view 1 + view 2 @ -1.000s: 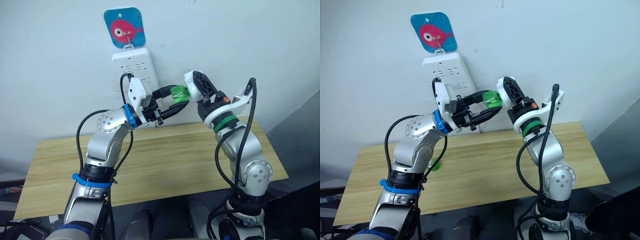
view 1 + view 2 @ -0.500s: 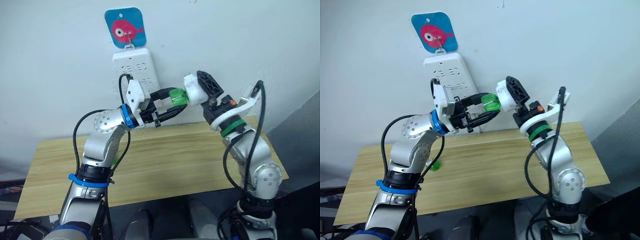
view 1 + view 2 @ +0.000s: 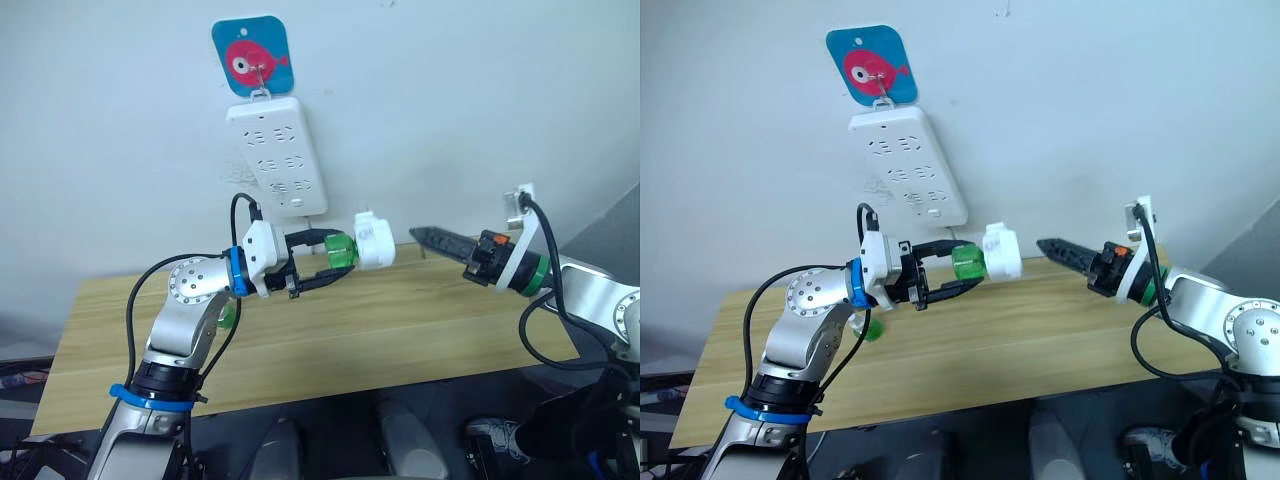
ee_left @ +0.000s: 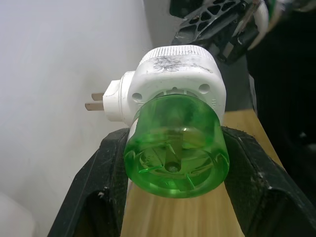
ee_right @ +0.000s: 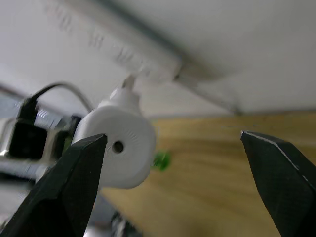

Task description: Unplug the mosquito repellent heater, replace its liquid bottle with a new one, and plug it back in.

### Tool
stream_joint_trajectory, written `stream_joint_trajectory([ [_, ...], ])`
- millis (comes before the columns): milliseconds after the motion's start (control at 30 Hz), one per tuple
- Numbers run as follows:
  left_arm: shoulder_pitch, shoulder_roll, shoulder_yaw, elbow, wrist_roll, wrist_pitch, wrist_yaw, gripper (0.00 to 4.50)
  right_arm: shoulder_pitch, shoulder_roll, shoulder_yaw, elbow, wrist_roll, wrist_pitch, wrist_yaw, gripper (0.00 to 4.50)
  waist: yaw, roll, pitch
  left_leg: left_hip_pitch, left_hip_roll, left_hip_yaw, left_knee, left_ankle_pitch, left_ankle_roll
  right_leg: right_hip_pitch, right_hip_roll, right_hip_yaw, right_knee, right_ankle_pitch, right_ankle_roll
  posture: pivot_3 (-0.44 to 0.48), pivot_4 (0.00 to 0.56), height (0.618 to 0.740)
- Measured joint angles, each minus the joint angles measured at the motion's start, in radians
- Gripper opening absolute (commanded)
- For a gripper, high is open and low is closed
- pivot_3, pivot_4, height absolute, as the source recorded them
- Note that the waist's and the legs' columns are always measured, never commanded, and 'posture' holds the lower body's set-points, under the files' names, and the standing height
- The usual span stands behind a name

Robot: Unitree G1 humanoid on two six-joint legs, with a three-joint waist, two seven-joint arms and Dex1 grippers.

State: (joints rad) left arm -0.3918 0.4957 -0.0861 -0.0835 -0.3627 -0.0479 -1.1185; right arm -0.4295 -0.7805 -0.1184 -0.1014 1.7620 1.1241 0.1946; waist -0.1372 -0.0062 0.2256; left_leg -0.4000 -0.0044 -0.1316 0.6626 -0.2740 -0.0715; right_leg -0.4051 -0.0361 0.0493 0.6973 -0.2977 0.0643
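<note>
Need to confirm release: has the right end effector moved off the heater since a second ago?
Yes. The right end effector has pulled back rightward, away from the power strip, off the heater.

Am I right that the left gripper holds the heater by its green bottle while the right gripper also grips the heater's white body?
Not quite: the left gripper does hold the heater by its green bottle, but the right gripper is open and apart from it, as the left eye view shows.
</note>
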Motion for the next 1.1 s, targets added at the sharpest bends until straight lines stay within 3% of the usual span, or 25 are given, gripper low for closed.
stream_joint_trajectory([
  [233, -0.002, 0.038, -0.006, -0.008, -0.010, -0.027, -0.071, 2.33, -0.118, 0.006, 0.080, 0.134, 0.027, 0.182, 0.149, 4.50, 0.025, 0.000, 0.000, 0.000, 0.000, -0.001, 0.000, 0.000, 0.000, 0.000, 0.000, -0.002, -0.001, 0.000, 0.000, -0.088, 0.197, 0.734],
  [733, -0.011, 0.070, 0.011, -0.008, -0.021, -0.051, -0.121, 2.33, -0.138, 0.098, 0.113, 0.145, 0.004, 0.218, 0.157, 4.50, 0.038, 0.000, 0.000, 0.000, 0.000, -0.002, 0.000, 0.000, 0.000, 0.000, -0.001, -0.002, -0.001, 0.000, 0.000, -0.073, 0.198, 0.734],
  [1100, 0.005, 0.062, 0.011, -0.034, -0.032, -0.051, -0.107, 2.33, -0.129, -0.023, 0.089, 0.148, -0.059, 0.293, 0.258, 4.50, 0.050, 0.000, 0.000, 0.000, 0.000, -0.002, 0.000, 0.000, 0.000, 0.000, 0.000, -0.002, -0.001, 0.000, 0.000, -0.087, 0.198, 0.734],
])
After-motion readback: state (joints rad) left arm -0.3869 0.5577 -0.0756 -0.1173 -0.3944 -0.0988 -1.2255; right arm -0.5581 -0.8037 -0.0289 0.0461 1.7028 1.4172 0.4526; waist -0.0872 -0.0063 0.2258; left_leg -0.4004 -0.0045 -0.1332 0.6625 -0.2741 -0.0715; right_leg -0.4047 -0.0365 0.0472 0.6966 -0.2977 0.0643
